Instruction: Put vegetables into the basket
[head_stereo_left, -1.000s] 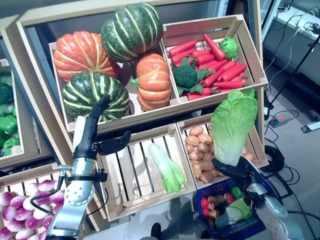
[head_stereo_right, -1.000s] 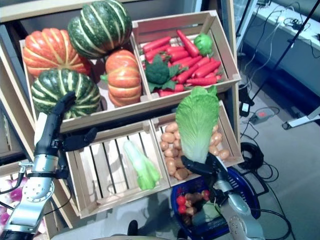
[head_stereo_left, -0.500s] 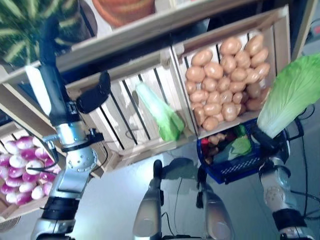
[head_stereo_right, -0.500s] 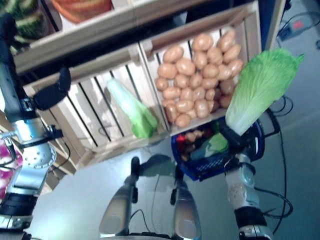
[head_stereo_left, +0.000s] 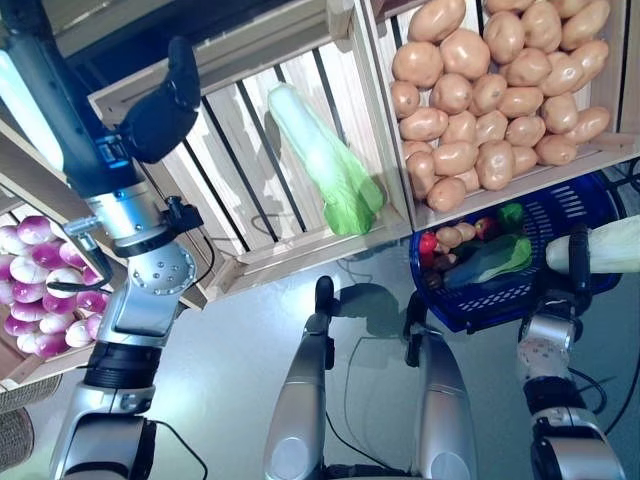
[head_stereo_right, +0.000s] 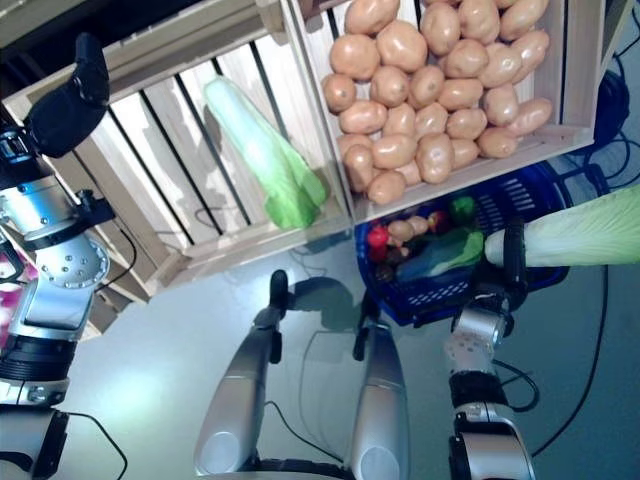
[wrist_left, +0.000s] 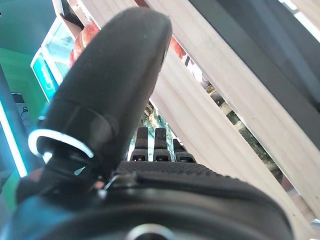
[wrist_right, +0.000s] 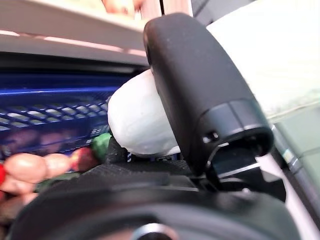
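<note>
My right hand (head_stereo_right: 512, 262) is shut on the white stalk end (wrist_right: 140, 120) of a napa cabbage (head_stereo_right: 590, 232). The cabbage lies sideways, its green leaves pointing out past the right edge of the view. It hangs just at the right rim of the blue basket (head_stereo_left: 470, 310), which stands on the floor under the potato crate and holds several vegetables (head_stereo_left: 480, 255). My left hand (head_stereo_left: 160, 100) is raised in front of the slatted crate at the upper left, fingers (wrist_left: 155, 145) straight and holding nothing.
A second napa cabbage (head_stereo_left: 325, 160) lies in the slatted wooden crate (head_stereo_left: 240, 130). Beside it is a crate full of potatoes (head_stereo_left: 490, 90). A bin of purple-white bulbs (head_stereo_left: 35, 290) sits at the far left.
The camera has tipped down, so the whole picture shifted. The cabbage in my right hand went from upright to lying sideways, lower, beside the basket.
</note>
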